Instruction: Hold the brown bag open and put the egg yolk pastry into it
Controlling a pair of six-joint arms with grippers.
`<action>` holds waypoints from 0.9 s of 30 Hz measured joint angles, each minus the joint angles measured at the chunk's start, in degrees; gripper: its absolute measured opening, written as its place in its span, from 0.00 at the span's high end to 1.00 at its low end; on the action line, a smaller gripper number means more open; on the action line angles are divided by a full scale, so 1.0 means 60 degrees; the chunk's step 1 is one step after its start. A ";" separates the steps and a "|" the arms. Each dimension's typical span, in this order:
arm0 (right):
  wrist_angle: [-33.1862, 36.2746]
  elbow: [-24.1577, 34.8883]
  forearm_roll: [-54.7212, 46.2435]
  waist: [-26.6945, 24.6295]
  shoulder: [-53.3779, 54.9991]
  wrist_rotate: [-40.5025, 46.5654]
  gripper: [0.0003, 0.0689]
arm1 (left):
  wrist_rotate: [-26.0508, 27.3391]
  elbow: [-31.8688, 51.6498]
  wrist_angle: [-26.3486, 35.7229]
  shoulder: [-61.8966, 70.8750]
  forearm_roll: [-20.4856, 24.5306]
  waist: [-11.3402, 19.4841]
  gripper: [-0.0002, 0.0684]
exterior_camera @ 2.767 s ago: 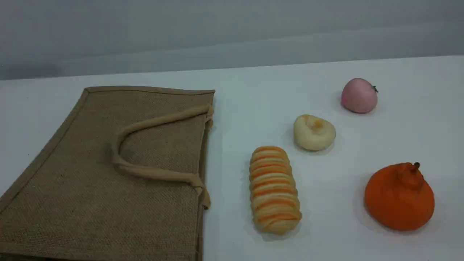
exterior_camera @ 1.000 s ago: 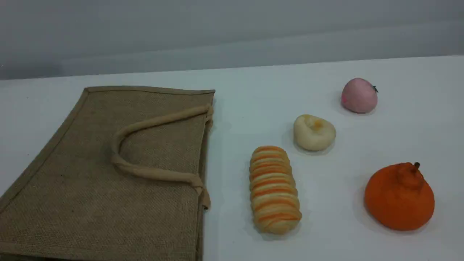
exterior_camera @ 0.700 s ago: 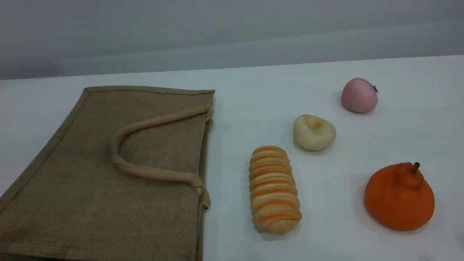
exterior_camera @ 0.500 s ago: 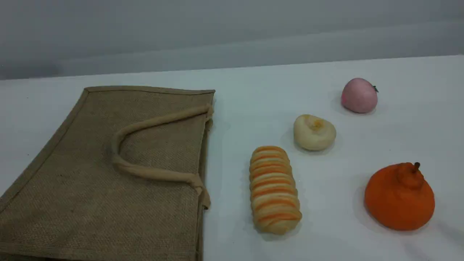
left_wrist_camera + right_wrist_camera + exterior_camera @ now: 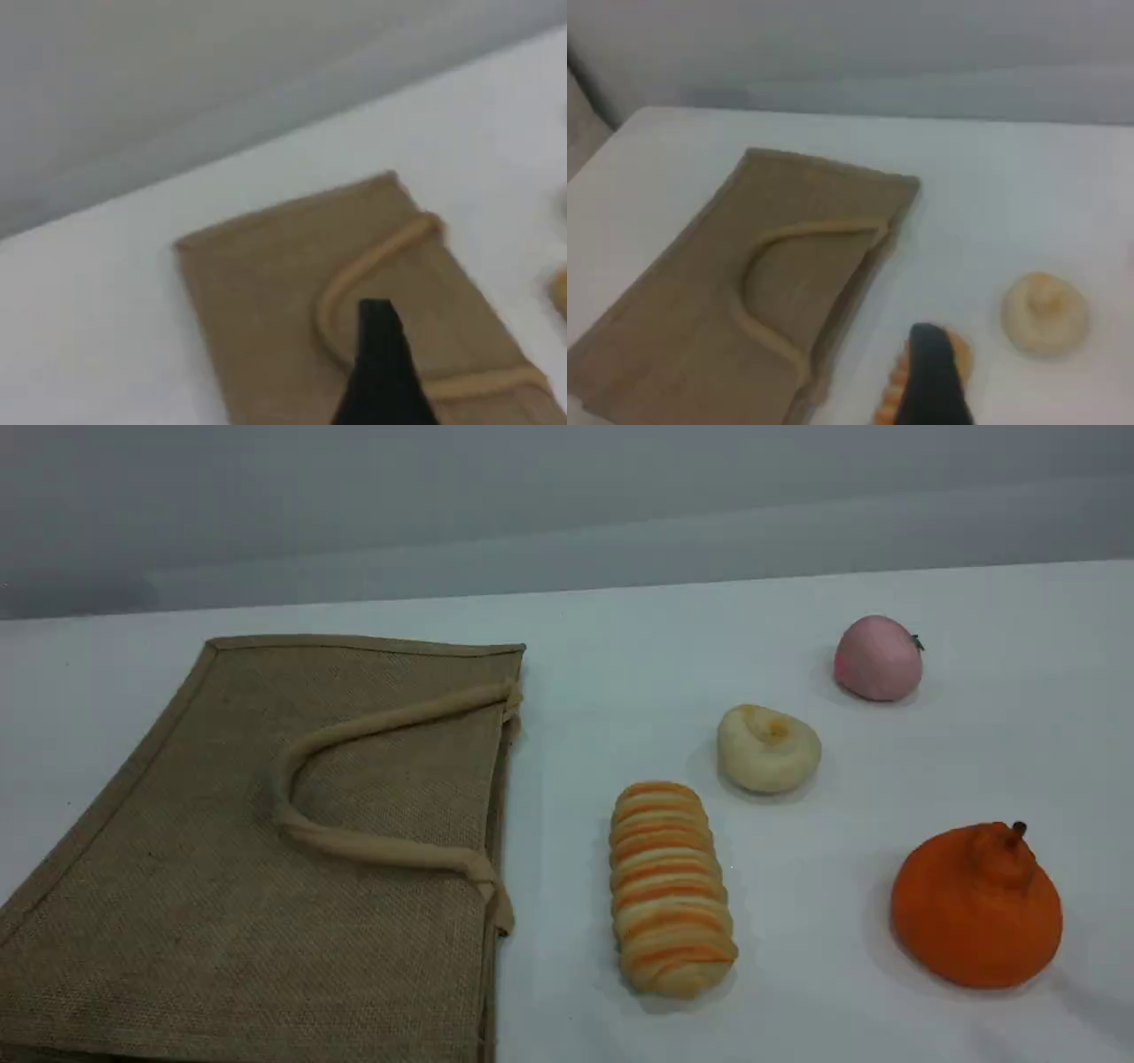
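Observation:
The brown bag (image 5: 292, 850) lies flat on the left of the white table, mouth shut and facing right, with a beige handle (image 5: 372, 726) folded back over it. The egg yolk pastry (image 5: 767, 748), cream-white with a yellow dimple, sits right of centre. Neither arm shows in the scene view. In the left wrist view a dark fingertip (image 5: 379, 328) hangs above the bag (image 5: 266, 301), well clear of it. The right wrist view shows a dark fingertip (image 5: 930, 363) high over the table, with the bag (image 5: 700, 319) to its left and the pastry (image 5: 1045, 314) to its right. Nothing is held.
A long orange-and-cream striped loaf (image 5: 671, 887) lies between the bag and the pastry. A pink ball (image 5: 877, 658) sits behind the pastry. An orange pear-shaped fruit (image 5: 974, 908) stands at the front right. A grey wall (image 5: 567, 505) backs the table's far edge.
Nothing on the table has moved. A faint shadow has come into the lower right corner of the scene view.

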 joint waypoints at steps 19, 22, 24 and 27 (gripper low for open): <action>0.0067 0.0000 -0.0023 0.0000 0.0021 -0.0072 0.36 | -0.1229 -0.0391 0.0845 0.0863 0.0546 -0.0342 0.40; 0.0054 0.0000 -0.0023 0.0000 0.0252 -0.0072 0.36 | -0.0941 -0.0391 0.0680 0.1396 0.0576 -0.0808 0.40; 0.0054 0.0000 0.0060 0.0000 0.0528 -0.0072 0.36 | -0.1107 -0.0391 0.0634 0.1873 0.0905 -0.1096 0.40; -0.0089 0.0000 0.0193 0.0000 0.0997 -0.0165 0.36 | -0.1974 -0.0391 0.0329 0.2717 0.1814 -0.1379 0.40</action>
